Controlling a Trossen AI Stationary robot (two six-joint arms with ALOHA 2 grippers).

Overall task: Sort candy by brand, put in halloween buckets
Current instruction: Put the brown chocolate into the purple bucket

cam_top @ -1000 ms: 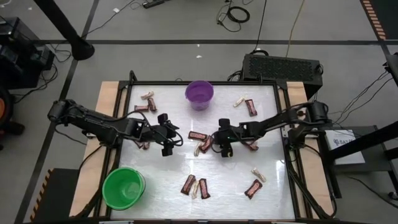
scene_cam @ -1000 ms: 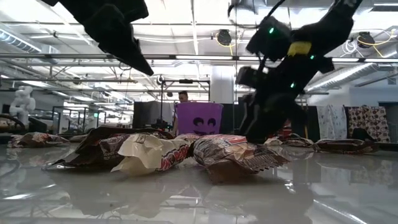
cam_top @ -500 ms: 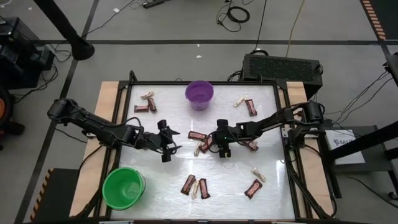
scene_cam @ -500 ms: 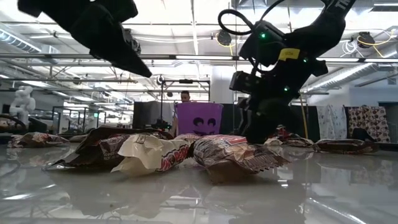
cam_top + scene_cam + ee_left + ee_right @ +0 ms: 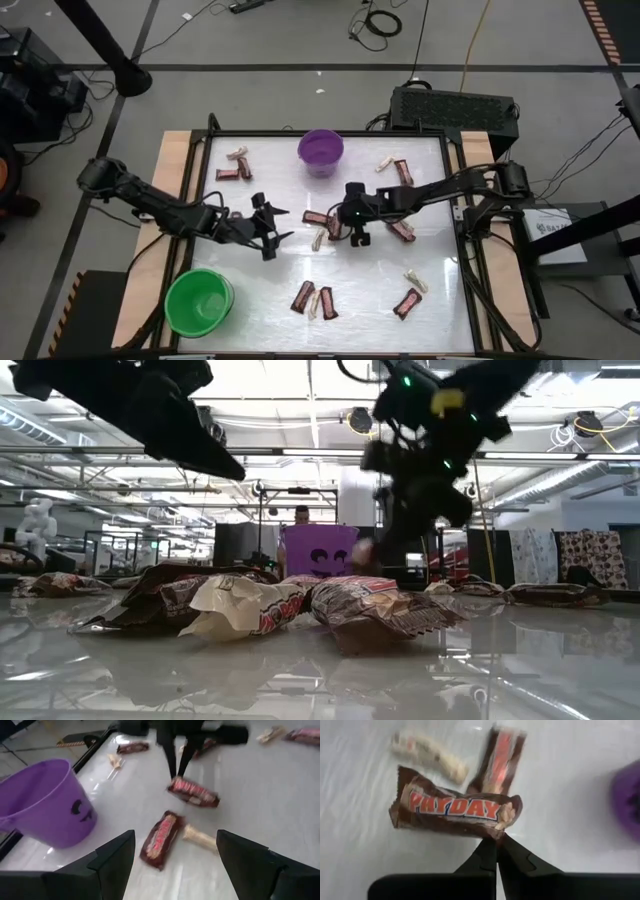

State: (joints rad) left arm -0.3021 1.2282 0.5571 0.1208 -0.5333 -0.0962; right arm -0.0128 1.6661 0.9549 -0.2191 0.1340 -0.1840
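My right gripper (image 5: 496,842) hangs over the table's middle, shut on a dark brown bar (image 5: 452,812), which in the left wrist view hangs under its fingers (image 5: 192,792). Below it another brown bar (image 5: 318,217) and a cream twisted piece (image 5: 318,238) lie flat on the table. My left gripper (image 5: 278,226) floats open to their left, above the table, with nothing between its fingers. The purple bucket (image 5: 320,150) stands at the far edge. The green bucket (image 5: 198,300) stands at the near left corner. My right gripper pinches the brown bar between its two fingertips at one long edge, near a crimped end (image 5: 494,834). The fingers slant down from the table's right side. The bar juts out beyond the fingertips, its printed face up, lifted clear of the table.
More candy lies scattered: at the far left (image 5: 235,165), the far right (image 5: 395,170), right of my right gripper (image 5: 402,232), and along the near side (image 5: 315,300) (image 5: 408,295). The white tabletop has a raised black rim (image 5: 452,230).
My right gripper has risen from the table and drawn a little toward the far edge, taking the brown bar up clear of the surface. My left gripper has sunk a little and tipped up nearer to level, staying open.
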